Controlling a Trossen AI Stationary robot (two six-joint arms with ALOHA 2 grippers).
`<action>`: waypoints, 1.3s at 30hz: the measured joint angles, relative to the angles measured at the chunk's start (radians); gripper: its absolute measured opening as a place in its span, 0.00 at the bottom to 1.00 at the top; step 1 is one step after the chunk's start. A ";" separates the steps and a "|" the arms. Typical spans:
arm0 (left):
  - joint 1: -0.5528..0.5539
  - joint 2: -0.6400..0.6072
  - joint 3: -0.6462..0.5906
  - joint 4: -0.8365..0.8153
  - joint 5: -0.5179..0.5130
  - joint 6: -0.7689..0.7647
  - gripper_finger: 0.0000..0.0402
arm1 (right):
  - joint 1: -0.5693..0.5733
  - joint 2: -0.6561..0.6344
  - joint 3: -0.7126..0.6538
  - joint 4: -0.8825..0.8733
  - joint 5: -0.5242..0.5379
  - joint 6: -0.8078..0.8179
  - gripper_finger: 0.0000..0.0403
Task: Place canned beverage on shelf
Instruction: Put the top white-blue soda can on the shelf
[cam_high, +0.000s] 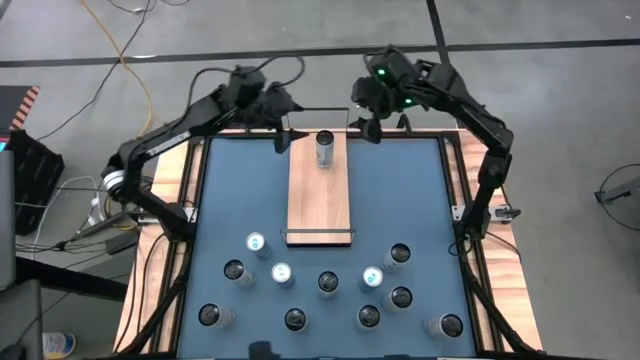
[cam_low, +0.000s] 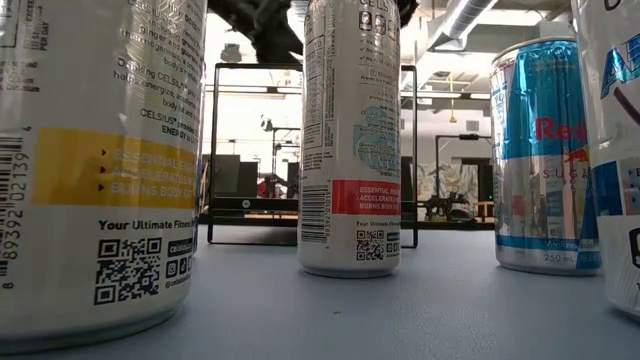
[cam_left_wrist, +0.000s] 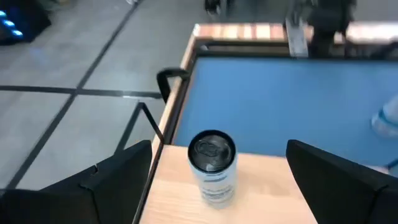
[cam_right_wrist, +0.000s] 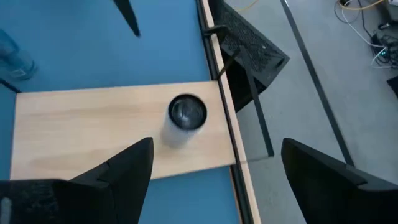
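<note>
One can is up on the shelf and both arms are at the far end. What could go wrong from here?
1. The can stands upright near the far end of the shelf, with the open left gripper and open right gripper close on either side; a careless swing might tip it.
2. The cans on the blue table stand crowded near the front, such as the two at and, so reaching for one may knock a neighbour.
</note>
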 joint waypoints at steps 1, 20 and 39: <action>0.000 0.029 0.031 -0.017 -0.001 0.015 0.90 | 0.000 -0.007 0.000 -0.010 0.000 0.006 0.84; -0.008 0.245 0.158 -0.101 0.070 0.260 0.90 | -0.006 -0.010 0.000 -0.106 0.003 0.042 0.84; -0.007 0.331 0.158 -0.094 0.092 0.282 0.90 | -0.018 -0.009 0.000 -0.121 0.002 0.039 0.84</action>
